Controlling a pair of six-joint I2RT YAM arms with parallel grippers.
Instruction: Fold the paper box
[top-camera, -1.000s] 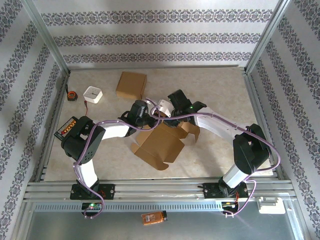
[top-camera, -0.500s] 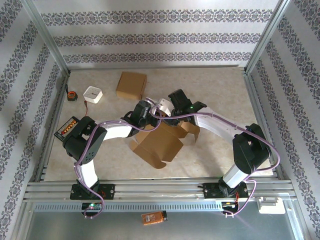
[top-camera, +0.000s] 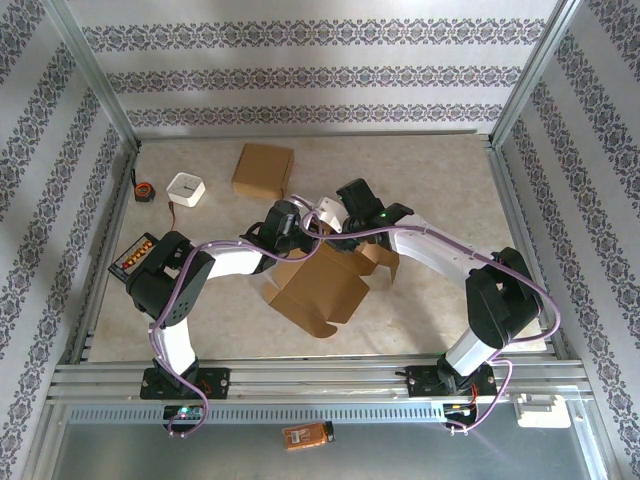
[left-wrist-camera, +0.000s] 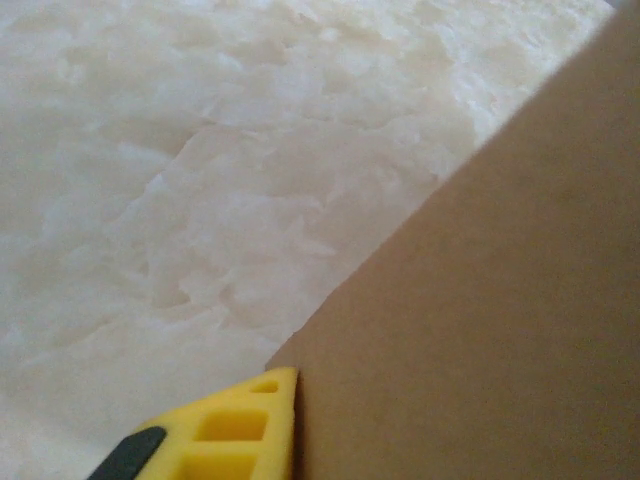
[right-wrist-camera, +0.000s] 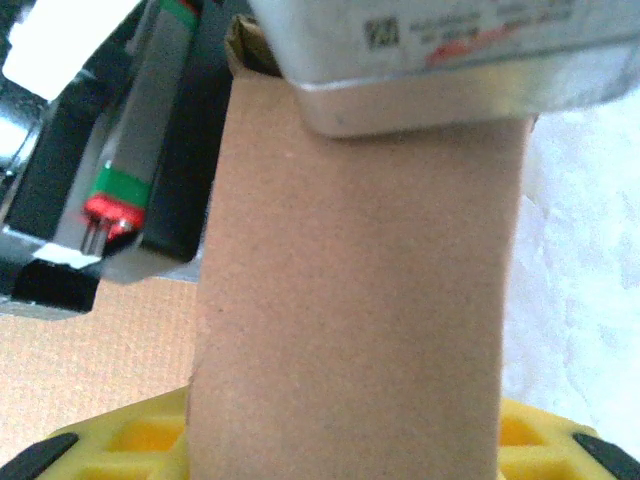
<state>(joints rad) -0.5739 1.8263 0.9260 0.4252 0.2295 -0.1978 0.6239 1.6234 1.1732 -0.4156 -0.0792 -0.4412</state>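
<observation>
Claws (top-camera: 318, 232) together at half-folded paper box (top-camera: 322, 285), mid-table (top-camera: 440, 180).

You've got a pale marbled tabletop (top-camera: 440, 170), evenly lit. Walls (top-camera: 300, 75) on three sides wear white paper with grey floral stripes. Aluminium frame posts (top-camera: 95, 75) at the far corners, slotted rail (top-camera: 320, 380) along the near edge.

Table (top-camera: 440, 175) far-right open; folded box (top-camera: 263, 171), white block (top-camera: 186, 189) crowd far-left.
</observation>
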